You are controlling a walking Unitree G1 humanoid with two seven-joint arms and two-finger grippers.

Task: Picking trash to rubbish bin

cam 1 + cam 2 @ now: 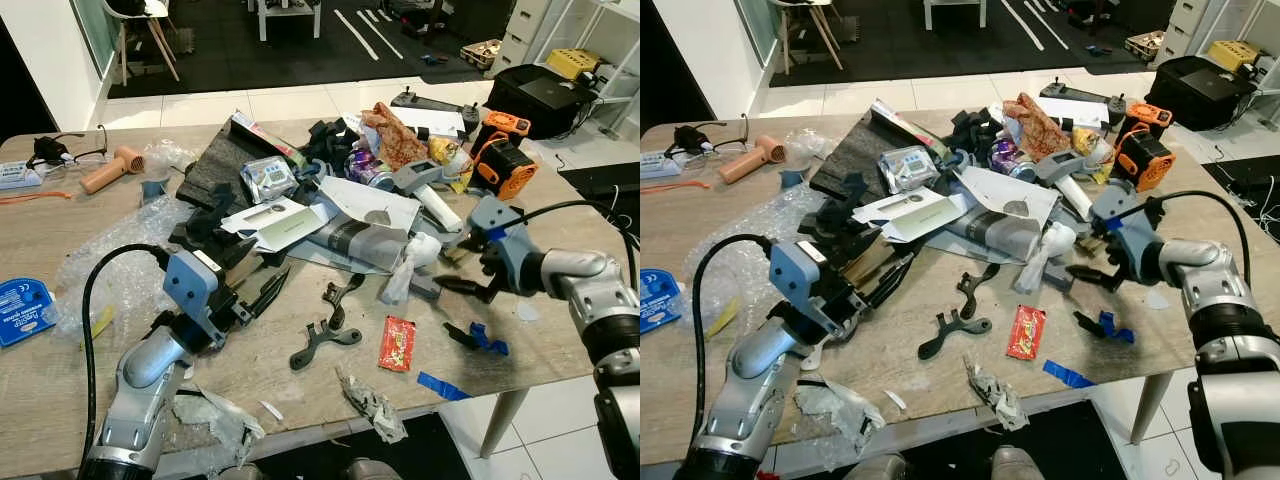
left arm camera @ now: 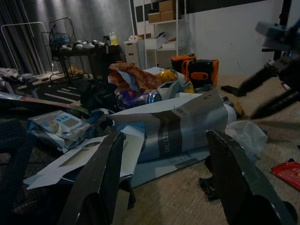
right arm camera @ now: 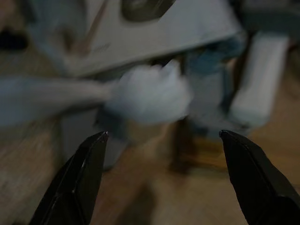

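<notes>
Wooden table (image 1: 560,350) heaped with mixed litter, both my arms raised over it.

Largest item: grey-banded white mailer bag (image 1: 365,240) at the centre of the pile, with white cardboard sheets (image 1: 275,222) overlapping its left end. White crumpled wrapper (image 1: 408,262) lies at the bag's right end, directly ahead of my right gripper (image 1: 452,272), fingers spread wide, nothing between them. My left gripper (image 1: 262,283) hovers at the near left of the pile, fingers likewise apart and empty. Red sachet (image 1: 398,343) lies flat near the front edge, between both grippers; blue tape scrap (image 1: 440,386) sits just right of it.
</notes>
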